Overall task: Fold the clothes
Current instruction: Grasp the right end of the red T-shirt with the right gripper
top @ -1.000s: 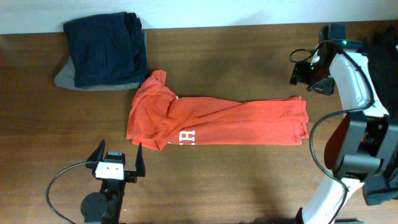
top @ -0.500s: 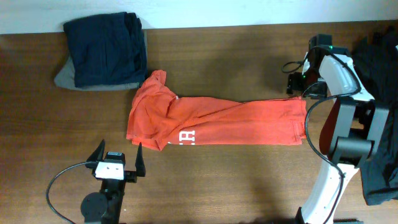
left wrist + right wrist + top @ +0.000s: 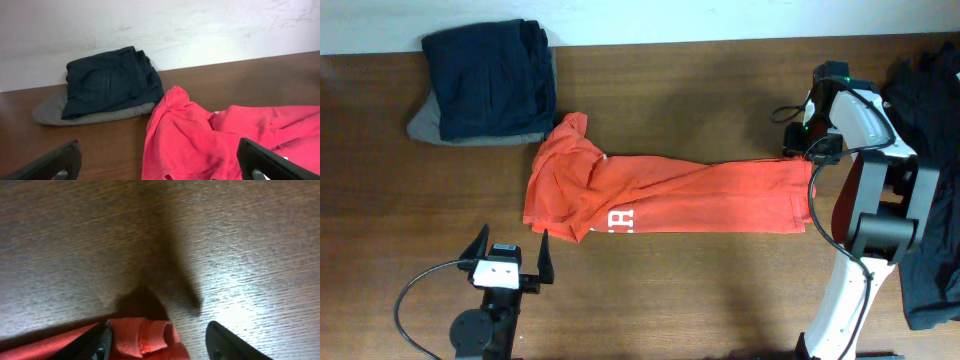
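Observation:
The orange-red T-shirt (image 3: 670, 195) lies folded lengthwise across the middle of the table, with white lettering near its front left. My right gripper (image 3: 807, 150) is open at the shirt's far right corner. In the right wrist view (image 3: 160, 342) its fingers straddle a curled bit of the shirt's hem (image 3: 145, 335) without closing on it. My left gripper (image 3: 510, 248) is open and empty near the front edge, just in front of the shirt's left end. In the left wrist view (image 3: 162, 167) the shirt (image 3: 200, 140) lies between and beyond its fingers.
A folded navy garment (image 3: 490, 75) lies on a grey one (image 3: 423, 125) at the back left, and both show in the left wrist view (image 3: 110, 80). A pile of black clothes (image 3: 932, 100) lies at the right edge behind the right arm. A white wall runs along the back.
My right gripper has moved left and forward, down onto the shirt's far right corner. The left arm and the shirt have not moved.

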`<action>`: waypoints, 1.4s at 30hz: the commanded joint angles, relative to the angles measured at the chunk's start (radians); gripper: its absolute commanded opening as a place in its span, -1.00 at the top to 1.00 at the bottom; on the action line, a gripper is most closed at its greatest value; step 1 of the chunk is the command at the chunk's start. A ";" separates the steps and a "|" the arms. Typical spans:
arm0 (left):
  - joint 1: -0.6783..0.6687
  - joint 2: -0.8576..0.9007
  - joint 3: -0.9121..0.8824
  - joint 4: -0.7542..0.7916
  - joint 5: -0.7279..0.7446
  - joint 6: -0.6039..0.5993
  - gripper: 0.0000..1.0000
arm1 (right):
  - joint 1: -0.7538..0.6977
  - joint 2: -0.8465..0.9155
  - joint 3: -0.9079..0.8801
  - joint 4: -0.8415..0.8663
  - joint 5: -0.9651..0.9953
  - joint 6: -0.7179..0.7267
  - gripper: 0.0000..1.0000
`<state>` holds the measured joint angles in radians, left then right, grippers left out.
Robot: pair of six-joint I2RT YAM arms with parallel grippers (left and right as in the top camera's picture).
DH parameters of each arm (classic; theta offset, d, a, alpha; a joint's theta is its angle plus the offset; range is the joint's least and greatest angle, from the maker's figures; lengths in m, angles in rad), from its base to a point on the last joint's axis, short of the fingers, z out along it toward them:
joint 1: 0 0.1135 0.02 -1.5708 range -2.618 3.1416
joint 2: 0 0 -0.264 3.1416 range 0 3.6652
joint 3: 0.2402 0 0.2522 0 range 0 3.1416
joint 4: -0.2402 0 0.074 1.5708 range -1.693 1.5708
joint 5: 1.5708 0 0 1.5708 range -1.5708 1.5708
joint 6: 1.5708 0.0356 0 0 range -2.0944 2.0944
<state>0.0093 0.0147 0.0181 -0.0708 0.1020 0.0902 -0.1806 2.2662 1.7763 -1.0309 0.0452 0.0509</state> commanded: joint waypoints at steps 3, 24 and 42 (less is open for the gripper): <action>0.006 -0.008 -0.009 0.002 0.014 0.016 -0.98 | -0.023 0.018 -0.006 -0.006 0.015 0.005 0.05; 0.006 -0.008 -0.009 0.002 0.014 0.016 -0.98 | -0.024 0.017 0.060 -0.078 0.058 0.010 -0.29; 0.006 -0.008 -0.009 0.002 0.014 0.016 -0.98 | -0.024 0.014 0.043 -0.131 0.034 0.054 -0.12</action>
<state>0.0093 0.0147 0.0181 -0.0708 0.1020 0.0906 -0.1967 2.2715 1.8389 -1.1736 0.0742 0.0967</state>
